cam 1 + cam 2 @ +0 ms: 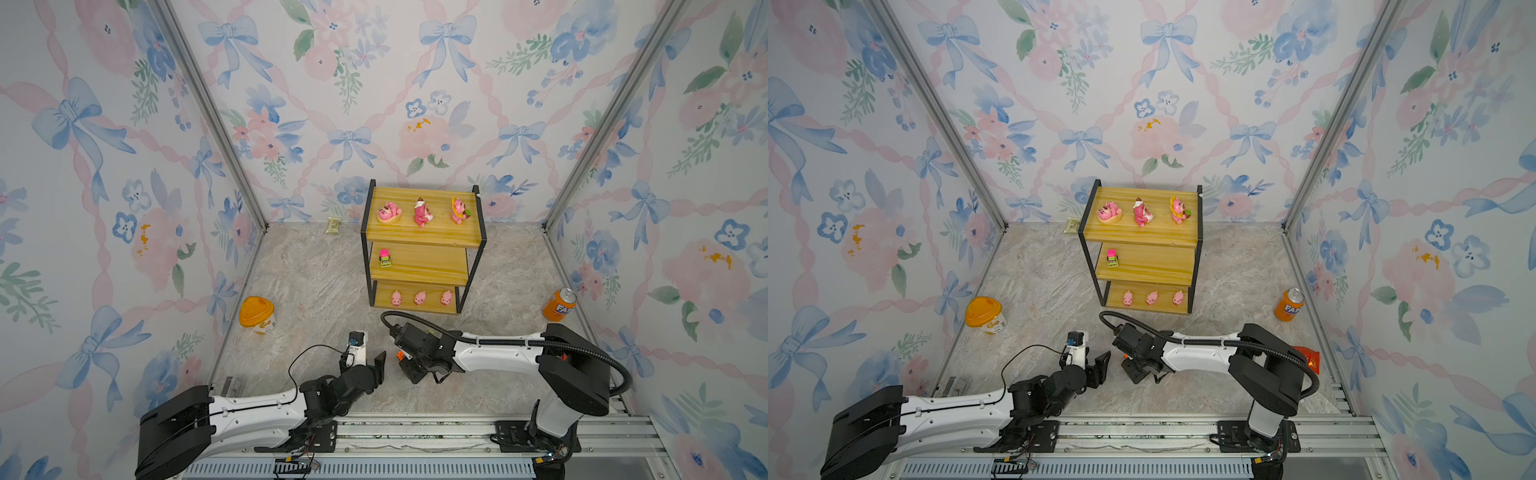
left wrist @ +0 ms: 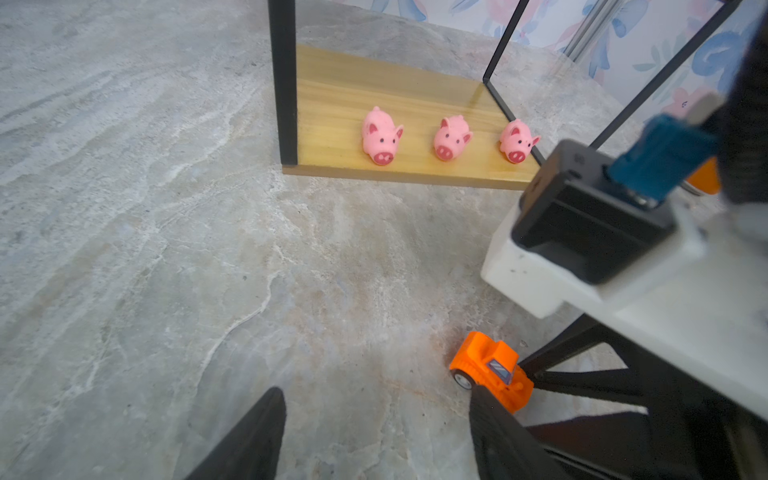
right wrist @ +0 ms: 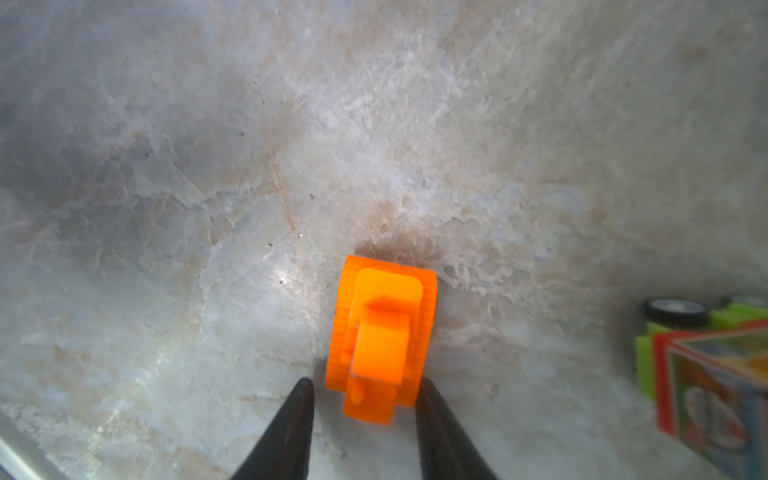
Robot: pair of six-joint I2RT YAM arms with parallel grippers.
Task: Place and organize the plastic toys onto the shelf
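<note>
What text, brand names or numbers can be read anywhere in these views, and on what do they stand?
"FAN": on the orange soda can, the rest of the word turned away.
Too blurred to read: the label on the orange-lidded tub, the small packet by the back wall, the colourful print on the green toy truck.
No other text shows.

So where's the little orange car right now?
In the right wrist view the orange car sits on the marble floor between the right gripper's jaws, in front of the shelf.
</note>
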